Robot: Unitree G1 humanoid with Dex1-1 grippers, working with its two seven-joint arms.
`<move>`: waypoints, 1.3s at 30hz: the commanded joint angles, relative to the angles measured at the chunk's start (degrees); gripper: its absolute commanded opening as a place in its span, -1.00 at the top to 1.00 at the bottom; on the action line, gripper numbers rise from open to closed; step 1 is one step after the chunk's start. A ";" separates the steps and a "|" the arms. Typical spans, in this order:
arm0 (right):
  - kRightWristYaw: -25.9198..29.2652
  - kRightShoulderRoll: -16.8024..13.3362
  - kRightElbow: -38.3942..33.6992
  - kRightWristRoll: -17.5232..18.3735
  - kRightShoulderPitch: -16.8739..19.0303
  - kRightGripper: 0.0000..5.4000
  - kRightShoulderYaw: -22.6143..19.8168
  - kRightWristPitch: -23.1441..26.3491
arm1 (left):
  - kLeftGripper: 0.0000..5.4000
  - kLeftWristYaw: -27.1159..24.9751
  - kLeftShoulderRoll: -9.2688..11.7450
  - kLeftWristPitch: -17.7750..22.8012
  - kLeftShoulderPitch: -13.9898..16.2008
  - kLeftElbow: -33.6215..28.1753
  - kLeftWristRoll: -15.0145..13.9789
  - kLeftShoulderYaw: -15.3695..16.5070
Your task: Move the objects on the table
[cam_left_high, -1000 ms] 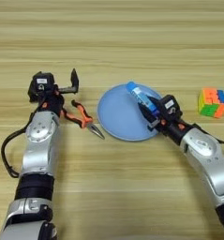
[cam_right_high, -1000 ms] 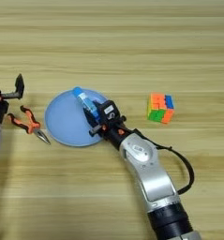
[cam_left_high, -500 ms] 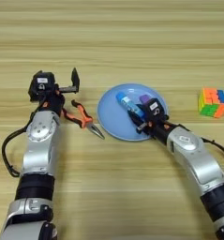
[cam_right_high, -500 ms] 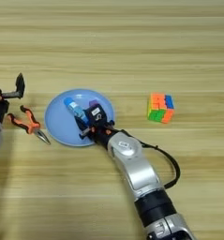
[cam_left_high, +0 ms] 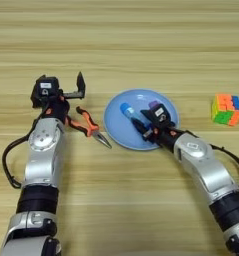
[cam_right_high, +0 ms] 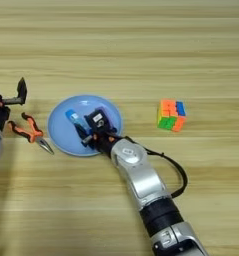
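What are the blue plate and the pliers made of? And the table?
The round light-blue plate looks like smooth plastic, since its colour is even and matte, though glazed ceramic is possible. The pliers have pale grey jaws that look like metal, and orange-and-black handles that seem rubber or plastic coated. The table looks like light wood or a wood-look laminate, going by its long plank grain.

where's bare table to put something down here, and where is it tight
Free: the far table behind everything, the stretch between the plate and puzzle cube, and the near strip between the two arms. Crowded: the plate holds the glue stick, a purple block and the right gripper; the pliers fill the gap to the left gripper.
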 commanded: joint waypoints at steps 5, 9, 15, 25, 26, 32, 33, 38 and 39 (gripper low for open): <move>-0.24 0.01 -2.89 -0.17 0.51 -0.06 -0.35 -0.21 | -1.00 0.26 -0.28 0.76 0.39 -0.49 -0.01 -0.19; -0.35 -0.05 -4.14 -0.05 0.85 -0.22 -0.52 0.11 | -1.00 0.25 -0.29 0.77 0.41 -0.50 -0.01 -0.22; -0.44 -0.03 -4.56 -0.09 1.02 -0.49 -0.63 0.12 | -1.00 0.27 -0.26 0.74 0.38 -0.46 0.00 -0.21; -1.14 -0.48 -6.16 0.04 1.30 -0.86 -1.62 -0.26 | -1.00 0.27 -0.24 0.74 0.42 -0.48 0.01 -0.21; -1.19 -0.49 -6.26 0.12 1.31 -0.90 -1.75 -0.30 | -1.00 0.28 -0.25 0.73 0.40 -0.44 0.02 -0.21; -1.67 -0.75 -7.23 0.27 1.52 -0.99 -2.69 -0.60 | -1.00 0.28 -0.26 0.61 0.23 -0.23 0.14 -0.32; -1.76 -0.86 -7.56 0.26 1.60 -0.99 -2.89 -0.65 | -1.00 0.26 -0.27 0.59 0.20 -0.21 0.14 -0.34; -1.86 -1.25 -8.68 0.71 1.83 -0.99 -4.09 -0.57 | -1.00 0.32 -0.36 0.59 0.00 -0.02 0.20 -0.45; -1.83 -1.34 -8.75 0.80 1.86 -0.99 -4.28 -0.59 | -1.00 0.34 -0.37 0.59 -0.01 0.00 0.20 -0.47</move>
